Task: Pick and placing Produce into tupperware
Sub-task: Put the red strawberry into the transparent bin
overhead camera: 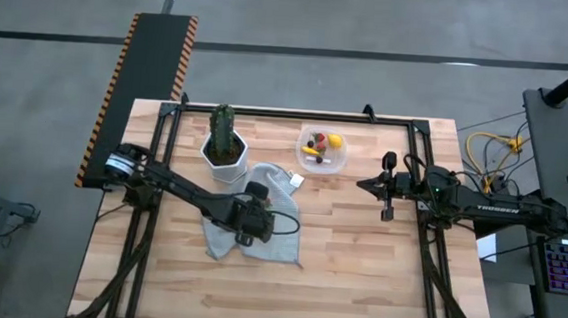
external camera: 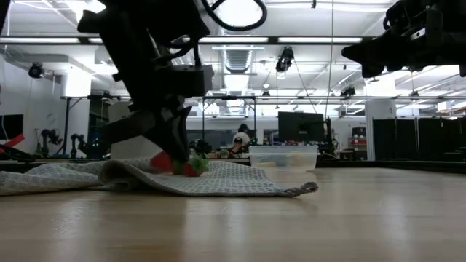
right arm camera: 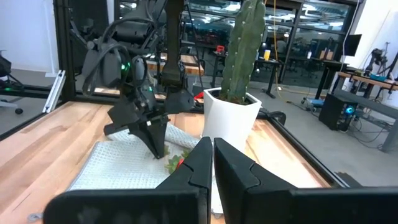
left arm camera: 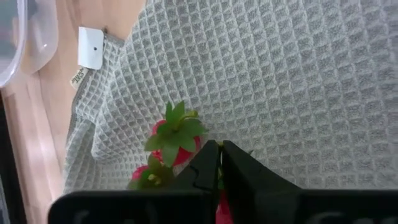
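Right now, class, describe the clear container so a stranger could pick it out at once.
Start at the wooden table and go to its far edge, beside the cactus in a white pot. The tupperware sits on bare wood beyond the grey cloth. It alone is see-through, with small coloured fruits inside.

Even overhead light on my feeds; low view backlit by ceiling strips, arms silhouetted, foreground table soft.

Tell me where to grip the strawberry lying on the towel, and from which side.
Grip the strawberry across its red body, below the green leafy cap, coming straight down from above. It lies low on the soft gray towel, so a sideways approach would snag cloth. The left tool sits right beside it, fingers together.
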`<state>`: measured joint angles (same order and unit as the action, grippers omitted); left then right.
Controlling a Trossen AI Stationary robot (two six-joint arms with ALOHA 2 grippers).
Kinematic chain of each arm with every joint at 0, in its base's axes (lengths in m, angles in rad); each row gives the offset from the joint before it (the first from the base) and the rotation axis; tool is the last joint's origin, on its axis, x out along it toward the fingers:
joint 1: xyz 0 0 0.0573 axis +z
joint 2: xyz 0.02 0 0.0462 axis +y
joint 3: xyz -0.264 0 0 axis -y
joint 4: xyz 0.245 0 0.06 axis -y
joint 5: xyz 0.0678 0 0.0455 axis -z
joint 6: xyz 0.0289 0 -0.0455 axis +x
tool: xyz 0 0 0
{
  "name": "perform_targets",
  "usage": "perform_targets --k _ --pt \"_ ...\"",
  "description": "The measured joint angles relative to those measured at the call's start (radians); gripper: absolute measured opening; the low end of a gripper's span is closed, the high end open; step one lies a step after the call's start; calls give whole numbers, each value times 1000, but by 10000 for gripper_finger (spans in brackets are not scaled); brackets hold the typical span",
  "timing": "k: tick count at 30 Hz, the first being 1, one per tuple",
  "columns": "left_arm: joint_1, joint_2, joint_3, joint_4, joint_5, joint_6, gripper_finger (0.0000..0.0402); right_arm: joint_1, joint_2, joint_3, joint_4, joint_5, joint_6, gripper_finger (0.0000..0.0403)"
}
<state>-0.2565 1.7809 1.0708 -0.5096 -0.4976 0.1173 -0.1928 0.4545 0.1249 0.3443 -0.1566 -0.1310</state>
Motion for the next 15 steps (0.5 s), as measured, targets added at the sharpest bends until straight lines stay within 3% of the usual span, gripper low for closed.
perform_targets --k 15 --pt "17 -78 94 52 -38 57 0 0 0 0 2 0 0 9"
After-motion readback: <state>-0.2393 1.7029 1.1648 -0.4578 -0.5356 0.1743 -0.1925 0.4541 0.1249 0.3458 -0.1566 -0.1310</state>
